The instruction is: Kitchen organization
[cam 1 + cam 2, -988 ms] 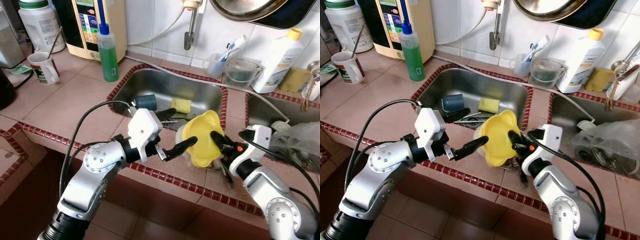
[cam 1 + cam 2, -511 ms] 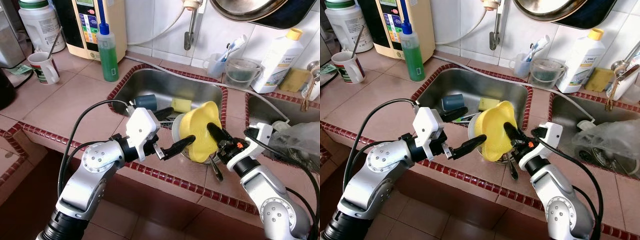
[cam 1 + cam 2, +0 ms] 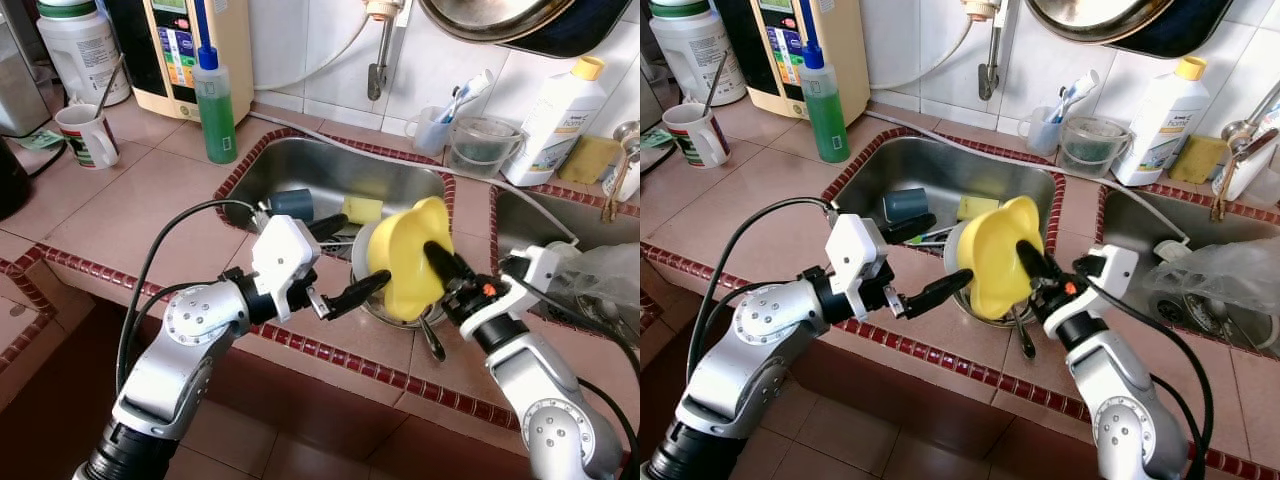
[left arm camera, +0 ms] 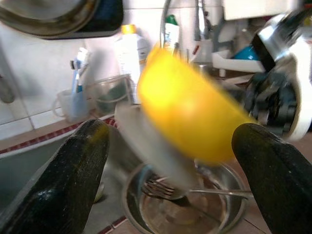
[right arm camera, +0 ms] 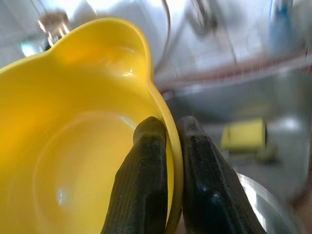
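Beside the sink [image 3: 300, 160], the right end effector [image 3: 448, 280] is clamping a yellow bowl's [image 3: 408, 258] rim, tilted above a steel bowl [image 4: 185, 214]; the left end effector [image 3: 360, 290] is hovering close alongside, fingers apart.

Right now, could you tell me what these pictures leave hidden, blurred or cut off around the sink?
- Yellow bowl: motion-blurred in the left wrist view, its rim detail lost.
- Steel bowl contents: the yellow bowl held by the right gripper covers most of it in the eye views.
- Sink background: out of focus in the right wrist view.
- Hanging pan: cut off by the top edge.
- Second basin: cut off at the right edge.
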